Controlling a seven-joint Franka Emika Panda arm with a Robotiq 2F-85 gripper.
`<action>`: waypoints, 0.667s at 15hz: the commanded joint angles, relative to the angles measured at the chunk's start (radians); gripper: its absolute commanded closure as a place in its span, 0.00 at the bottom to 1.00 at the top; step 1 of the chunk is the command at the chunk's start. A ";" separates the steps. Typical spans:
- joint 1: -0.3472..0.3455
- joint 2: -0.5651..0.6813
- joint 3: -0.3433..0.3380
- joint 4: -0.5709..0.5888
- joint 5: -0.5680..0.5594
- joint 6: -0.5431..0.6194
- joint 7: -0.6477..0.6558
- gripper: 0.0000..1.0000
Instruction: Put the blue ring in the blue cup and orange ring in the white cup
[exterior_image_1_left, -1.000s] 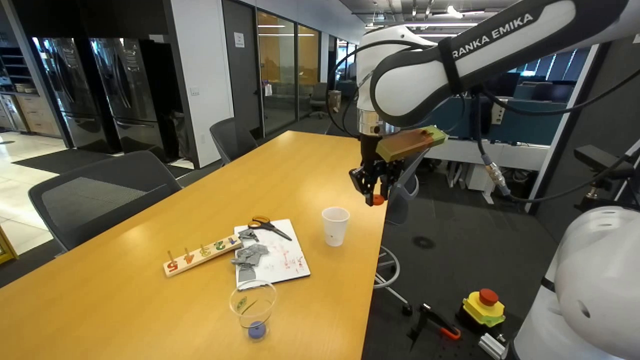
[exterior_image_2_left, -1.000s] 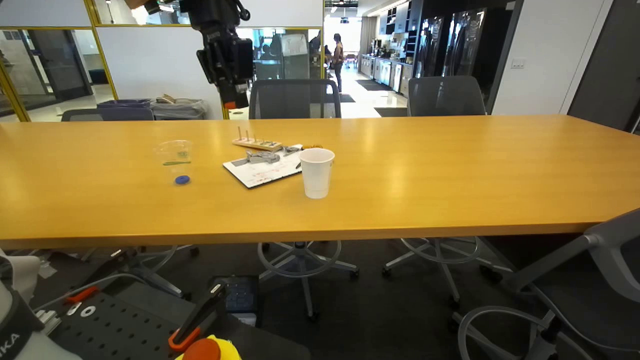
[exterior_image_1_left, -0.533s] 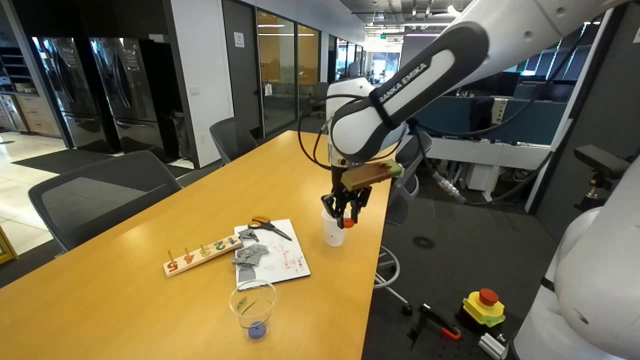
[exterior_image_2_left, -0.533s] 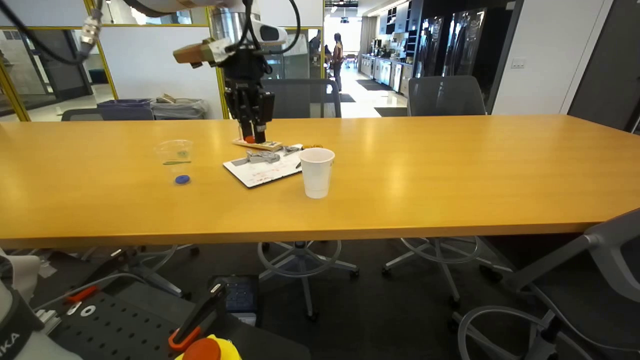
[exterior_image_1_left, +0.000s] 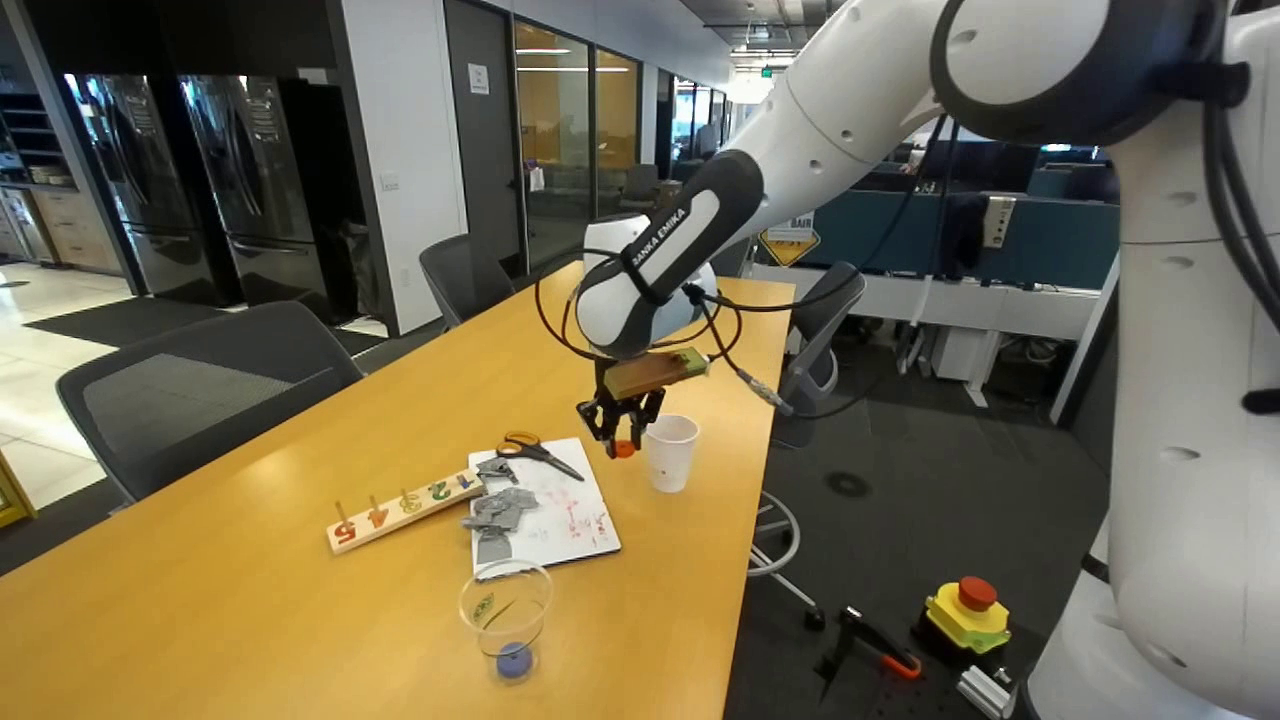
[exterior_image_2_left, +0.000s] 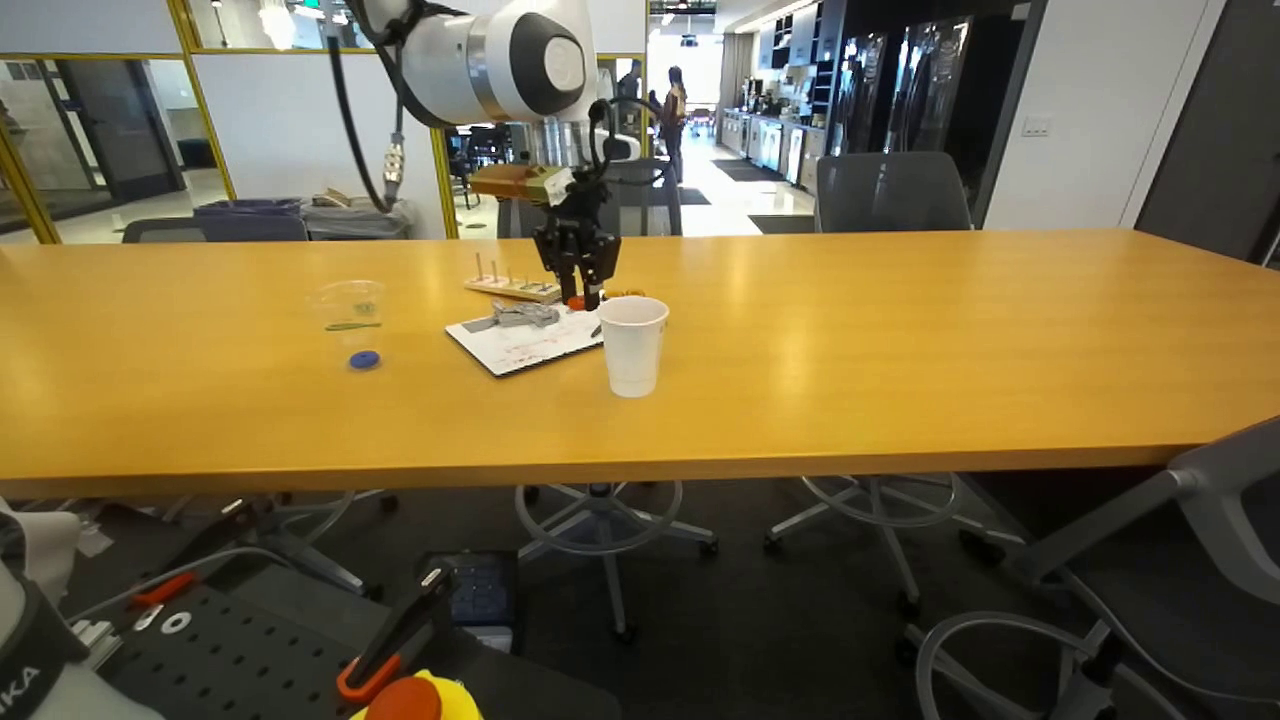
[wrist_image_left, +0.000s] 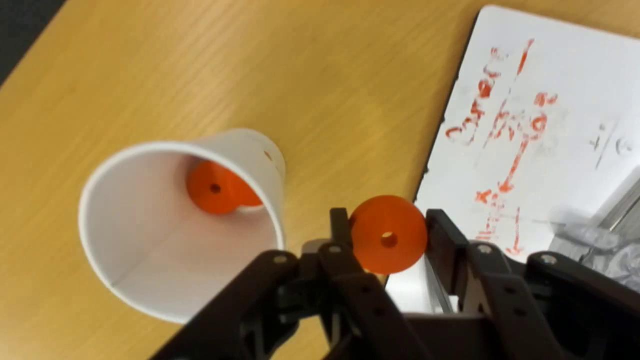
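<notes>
A: Eyes on the orange ring (wrist_image_left: 390, 212), and what a grip! The gripper (exterior_image_1_left: 624, 446) has it clamped, jaws pressed to either edge, held in the air above the table (exterior_image_1_left: 300, 640).

B: And how does it sit against the white cup (wrist_image_left: 140, 235)?

A: Just beside it, off to the side of the mouth! The wrist view shows a strip of tabletop between the pair.

B: Peer down inside that upright cup, though: orange rings (wrist_image_left: 205, 197), two by the look of it, overlapping at the bottom!

A: Now across to the blue ring (exterior_image_1_left: 515, 660), and it's at the bottom of the see-through cup (exterior_image_1_left: 510, 610)!

B: That cup stands upright in both exterior views, well apart from the white one.

A: Near both cups, here's the whiteboard (exterior_image_1_left: 562, 485) with its red scrawl, crumpled grey scraps (exterior_image_1_left: 503, 508) lying on it and orange-handled scissors (exterior_image_1_left: 543, 457) across its edge.

B: Right up close, the wooden peg board (exterior_image_1_left: 400, 515), coloured numerals along the strip! Whether the two touch, I can't tell from here.

A: Dark mesh chairs (exterior_image_1_left: 270, 345) line the far edge of the table, steel fridges (exterior_image_1_left: 225, 170) behind them.

B: And on the near side, low down by the robot's base (exterior_image_1_left: 1090, 650), a yellow box (exterior_image_1_left: 965, 630) with a red top, bright as you like against that dark floor (exterior_image_1_left: 890, 540)
</notes>
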 joint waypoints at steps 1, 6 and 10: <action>0.008 0.069 -0.007 0.144 0.043 -0.040 -0.090 0.80; 0.032 0.061 -0.040 0.189 -0.012 -0.088 -0.083 0.81; 0.052 0.049 -0.079 0.205 -0.089 -0.160 -0.048 0.81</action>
